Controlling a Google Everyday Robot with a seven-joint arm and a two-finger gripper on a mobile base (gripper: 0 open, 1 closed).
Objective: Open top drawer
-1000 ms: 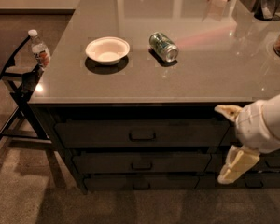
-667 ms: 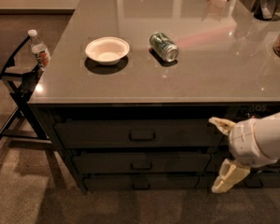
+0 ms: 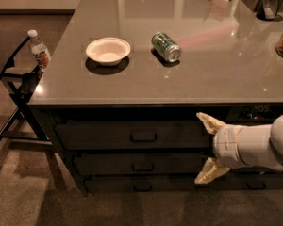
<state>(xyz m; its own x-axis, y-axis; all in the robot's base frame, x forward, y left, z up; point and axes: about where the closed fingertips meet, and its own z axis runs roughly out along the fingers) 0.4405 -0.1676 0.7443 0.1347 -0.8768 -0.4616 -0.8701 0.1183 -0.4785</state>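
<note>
In the camera view, the top drawer (image 3: 99, 135) is a flat, matte dark grey front directly under the countertop edge. It sits flush and shut, and its small black rectangular loop handle (image 3: 143, 136) is at the centre. Below the handle are two shallower drawer fronts (image 3: 108, 165) with similar loops.

Right of the handle and apart from it, the gripper (image 3: 199, 147) hangs in front of the drawer face. Its two cream, tapered fingers (image 3: 210, 123) are spread wide, one above the other, gripping nothing. They stem from a rounded white arm (image 3: 254, 146).

Above the handle, the smooth grey countertop (image 3: 217, 74) is glossy enough to show reflections. On it, up and left of the handle, is a round white bowl (image 3: 108, 51). A green metal can (image 3: 166, 46) lies on its side a little right of it. Far left of the handle, a clear water bottle (image 3: 39, 50) with a white cap stands on a black frame (image 3: 19, 79).

Compared with 0.7 s ago, the gripper has shifted left toward the handle (the fingers just as wide), while the bowl and can are unmoved.
</note>
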